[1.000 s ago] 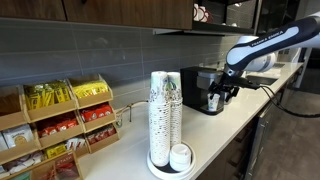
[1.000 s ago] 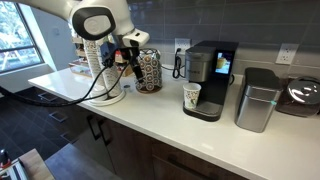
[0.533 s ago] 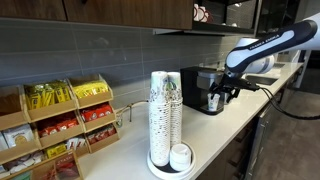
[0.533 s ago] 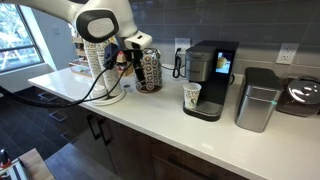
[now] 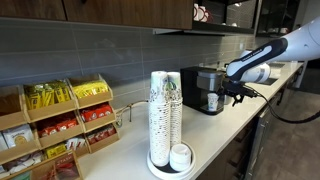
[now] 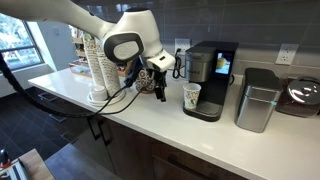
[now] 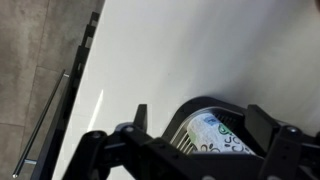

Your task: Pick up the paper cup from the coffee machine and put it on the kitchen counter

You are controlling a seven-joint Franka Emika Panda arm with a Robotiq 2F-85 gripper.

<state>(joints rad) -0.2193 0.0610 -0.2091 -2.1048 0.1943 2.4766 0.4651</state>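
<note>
The small white tapered paper cup with faint greenish print [image 6: 192,96] stands upright in the dark front recess of the black boxy coffee machine with a silver-grey top [image 6: 211,72]. The machine stands on the long pale cream-white kitchen counter [image 6: 150,126]. Both exterior views show the cup [image 5: 213,101] inside the machine [image 5: 199,84], not on the open counter surface [image 5: 232,128].

The black Robotiq gripper [image 6: 160,88] hangs low over the counter, just beside the coffee machine and apart from the cup. In an exterior view the gripper [image 5: 239,93] sits in front of the machine's recess, clear of the cup.

In the wrist view the gripper [image 7: 196,114] enters from the bottom edge. Its jaws are spread wide and hold nothing. Between the two dark fingers [image 7: 138,124] lies a dark rounded shape containing a white surface with greenish print; the printed surface is the paper cup in the machine's recess.

Tall stacks of white-and-green cups [image 5: 165,108] stand well apart from the machine.
</note>
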